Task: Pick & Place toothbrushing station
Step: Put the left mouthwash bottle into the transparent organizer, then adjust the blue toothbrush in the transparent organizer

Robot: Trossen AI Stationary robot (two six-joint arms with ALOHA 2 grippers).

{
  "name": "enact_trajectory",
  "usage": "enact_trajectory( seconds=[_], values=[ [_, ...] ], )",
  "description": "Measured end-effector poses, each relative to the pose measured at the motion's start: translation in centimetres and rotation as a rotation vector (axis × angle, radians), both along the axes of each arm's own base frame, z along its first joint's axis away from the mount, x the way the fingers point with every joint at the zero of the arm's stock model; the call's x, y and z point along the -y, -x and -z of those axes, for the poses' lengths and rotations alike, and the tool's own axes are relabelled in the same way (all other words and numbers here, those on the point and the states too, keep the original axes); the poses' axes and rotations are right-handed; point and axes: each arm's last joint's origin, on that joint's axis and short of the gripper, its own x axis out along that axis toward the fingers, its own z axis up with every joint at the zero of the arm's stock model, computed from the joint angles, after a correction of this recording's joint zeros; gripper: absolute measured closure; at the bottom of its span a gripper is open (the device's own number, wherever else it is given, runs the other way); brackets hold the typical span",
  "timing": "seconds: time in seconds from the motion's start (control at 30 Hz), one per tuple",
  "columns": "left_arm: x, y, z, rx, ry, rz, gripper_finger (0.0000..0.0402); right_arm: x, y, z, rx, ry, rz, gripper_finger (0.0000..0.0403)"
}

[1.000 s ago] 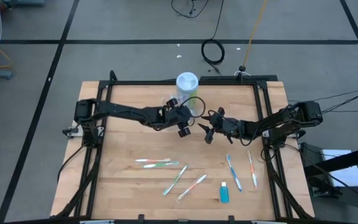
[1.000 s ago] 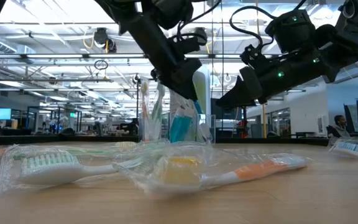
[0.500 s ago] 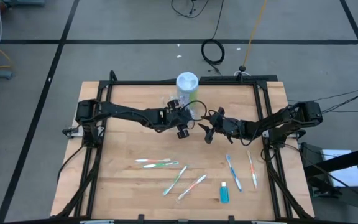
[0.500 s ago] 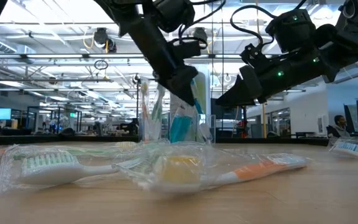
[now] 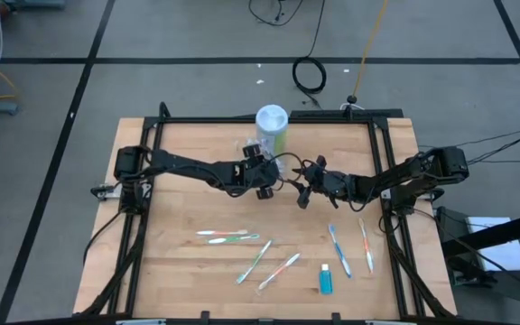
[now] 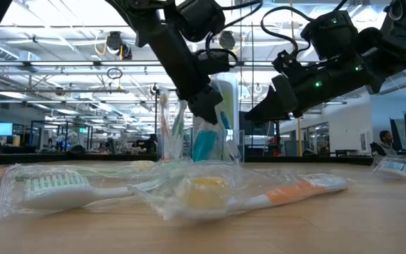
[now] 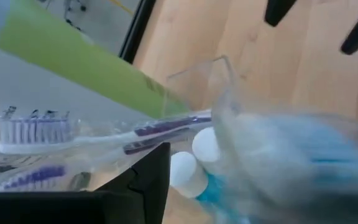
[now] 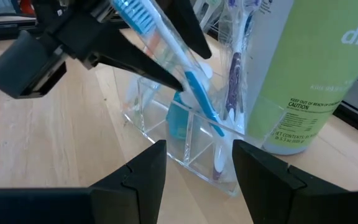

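High view, six toothbrushes (image 5: 222, 236), one blue tube (image 5: 325, 279) lying loose on table (image 5: 170, 271)

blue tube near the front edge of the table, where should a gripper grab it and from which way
Grip the blue tube across its body, about mid-length, coming straight down from above. It lies flat on the table, long axis running front to back, with bare wood on both long sides, so jaws set across its narrow width should close cleanly. The nearest toothbrush lies just to its right.
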Motion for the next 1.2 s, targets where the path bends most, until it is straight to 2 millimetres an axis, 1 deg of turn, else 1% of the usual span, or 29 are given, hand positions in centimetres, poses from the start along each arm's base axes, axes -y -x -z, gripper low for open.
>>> enact_trajectory(
  seconds=[0.4,0.5,0.6,0.73,0.9,1.03,1.2],
  values=[
    [-0.7,0.8,0.5,-0.052,0.026,-0.083,0.0229,0.0,0.0,0.0,0.000,0.000,0.000,0.0224],
    [-0.7,0.8,0.6,-0.053,0.027,-0.084,0.0229,0.0,0.0,0.0,0.000,0.000,0.000,0.0224],
    [-0.7,1.0,0.2,-0.046,0.034,-0.091,0.0229,0.0,0.0,0.0,-0.001,0.001,-0.001,0.0224],
    [-0.6,1.6,-1.2,-0.007,0.055,-0.103,0.0229,0.0,0.0,0.0,-0.001,0.002,-0.001,0.0224],
    [-0.2,2.8,-4.0,0.046,0.146,-0.049,0.0229,0.1,0.0,0.1,-0.006,0.000,0.004,0.0224],
    [0.5,4.5,-6.7,0.073,0.210,-0.022,0.0229,0.1,0.0,0.1,-0.008,-0.001,0.004,0.0224],
    [1.8,7.8,-9.7,0.085,0.273,-0.066,0.0229,0.1,0.0,0.1,-0.008,-0.001,0.004,0.0224]
  ],
)
